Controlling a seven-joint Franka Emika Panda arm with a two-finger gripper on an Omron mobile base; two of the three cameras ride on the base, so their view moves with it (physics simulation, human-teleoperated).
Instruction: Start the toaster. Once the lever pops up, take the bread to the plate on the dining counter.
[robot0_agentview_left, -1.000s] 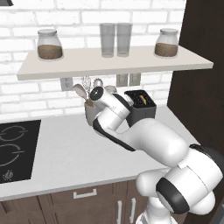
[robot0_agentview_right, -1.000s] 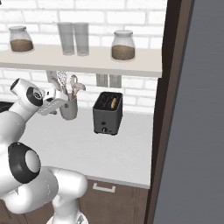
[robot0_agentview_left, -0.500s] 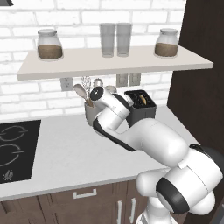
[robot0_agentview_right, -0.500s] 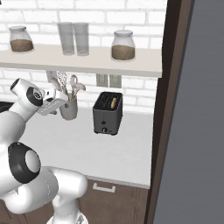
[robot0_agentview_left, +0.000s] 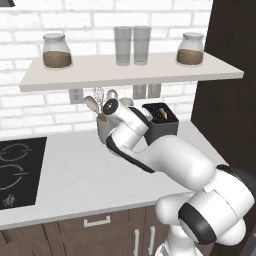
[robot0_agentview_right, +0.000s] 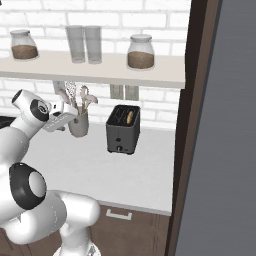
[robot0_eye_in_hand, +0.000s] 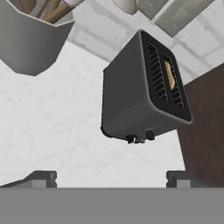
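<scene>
bread (robot0_eye_in_hand: 169, 75) mostly hidden in toaster (robot0_eye_in_hand: 131, 100) slot

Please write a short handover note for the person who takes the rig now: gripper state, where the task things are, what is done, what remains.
Gripper: open, empty, hanging short of the toaster, pointed at it.
Toaster: on the worktop by the wall, beside the utensil holder.
Bread: sits in one slot.
Lever: on the narrow face, untouched.
Done: nothing yet.
Left: press the lever, wait for the pop, carry the bread to the plate.
</scene>
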